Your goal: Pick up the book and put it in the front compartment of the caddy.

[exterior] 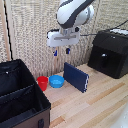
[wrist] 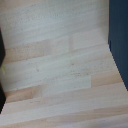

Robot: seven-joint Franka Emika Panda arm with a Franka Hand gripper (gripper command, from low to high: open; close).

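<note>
**Entry: approach stage, book not yet grasped**

I hold the end effector (exterior: pixel 62 51) above the thin dark navy-blue hardcover book (exterior: pixel 76 77), fingers parted, carrying nothing. The book stands on edge on the pale wooden tabletop (exterior: pixel 100 100), beside a small blue bowl (exterior: pixel 56 81) and red cup (exterior: pixel 43 82). The large black soft-sided fabric caddy (exterior: pixel 20 97) sits at the exterior view's left. Next, I judge: descend, straddle the book's top edge, close.

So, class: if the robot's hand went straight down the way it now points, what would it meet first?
Probably the bare wooden table. The hand hangs just behind the upright dark navy-blue book, and the wrist view shows mostly bare wood below, with the book along one edge. Depth is unclear, so it might clip the book's top.
</note>
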